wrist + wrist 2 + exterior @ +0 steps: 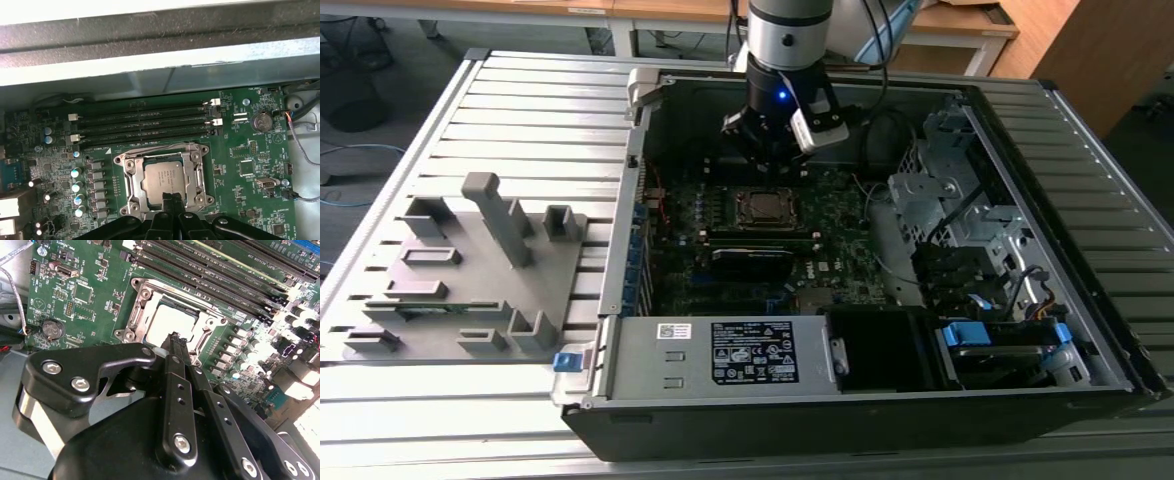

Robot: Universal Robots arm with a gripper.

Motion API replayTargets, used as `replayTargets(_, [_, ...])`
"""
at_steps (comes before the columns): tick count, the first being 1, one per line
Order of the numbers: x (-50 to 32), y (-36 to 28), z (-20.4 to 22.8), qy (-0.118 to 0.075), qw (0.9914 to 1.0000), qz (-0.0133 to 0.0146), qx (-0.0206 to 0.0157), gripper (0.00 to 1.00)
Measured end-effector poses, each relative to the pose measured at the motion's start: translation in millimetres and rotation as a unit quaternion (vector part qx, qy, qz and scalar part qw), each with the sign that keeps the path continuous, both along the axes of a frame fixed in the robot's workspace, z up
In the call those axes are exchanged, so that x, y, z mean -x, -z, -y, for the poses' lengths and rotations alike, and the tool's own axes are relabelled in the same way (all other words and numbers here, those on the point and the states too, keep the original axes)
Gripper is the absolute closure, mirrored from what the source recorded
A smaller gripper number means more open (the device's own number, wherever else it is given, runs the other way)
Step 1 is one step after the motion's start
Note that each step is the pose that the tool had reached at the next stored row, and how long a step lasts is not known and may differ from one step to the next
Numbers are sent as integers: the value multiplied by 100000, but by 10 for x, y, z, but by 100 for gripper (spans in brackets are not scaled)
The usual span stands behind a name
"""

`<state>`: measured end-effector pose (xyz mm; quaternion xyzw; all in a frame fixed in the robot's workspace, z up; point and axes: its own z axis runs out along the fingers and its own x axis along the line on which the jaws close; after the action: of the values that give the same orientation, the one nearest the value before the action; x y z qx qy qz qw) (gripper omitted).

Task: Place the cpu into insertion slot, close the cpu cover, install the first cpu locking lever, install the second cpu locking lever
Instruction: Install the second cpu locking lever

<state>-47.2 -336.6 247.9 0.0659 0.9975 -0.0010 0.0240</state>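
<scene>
Gripper fingers together above cpu in insertion slot

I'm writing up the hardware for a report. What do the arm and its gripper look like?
The arm is a silver-grey cylinder ending in a black wrist with a small blue light and a white block on its side. The gripper is matte black, with slim perforated fingers, linkage arms and silver bolts.

Black pincer, silver screws, grey arm.
</scene>
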Motion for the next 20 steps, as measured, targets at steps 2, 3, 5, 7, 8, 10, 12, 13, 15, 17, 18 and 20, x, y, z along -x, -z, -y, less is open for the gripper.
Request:
replayTargets(2, [0, 0, 0, -2, 100000, 8, -13, 89])
replayTargets(3, [0, -1, 0, -3, 100000, 7, -11, 89])
replayTargets(5, [0, -2, 0, -2, 100000, 0, 1, 89])
replayTargets(7, [0, -3, 0, 0, 100000, 3, -4, 89])
replayTargets(8, [0, -3, 0, -3, 100000, 1, -1, 89])
replayTargets(10, [0, -8, 1, -2, 100000, -11, 20, 89])
replayTargets(12, [0, -15, 0, 0, 100000, -6, 11, 89])
replayTargets(13, [0, -15, 0, -2, 100000, 4, -6, 89])
replayTargets(15, [0, -19, 0, -2, 100000, -1, 0, 89])
replayTargets(17, [0, -22, 1, -6, 100000, -4, 5, 89])
replayTargets(18, [0, -23, 3, -6, 100000, -10, 13, 89])
replayTargets(20, [0, -22, 7, -4, 100000, -2, -1, 89])
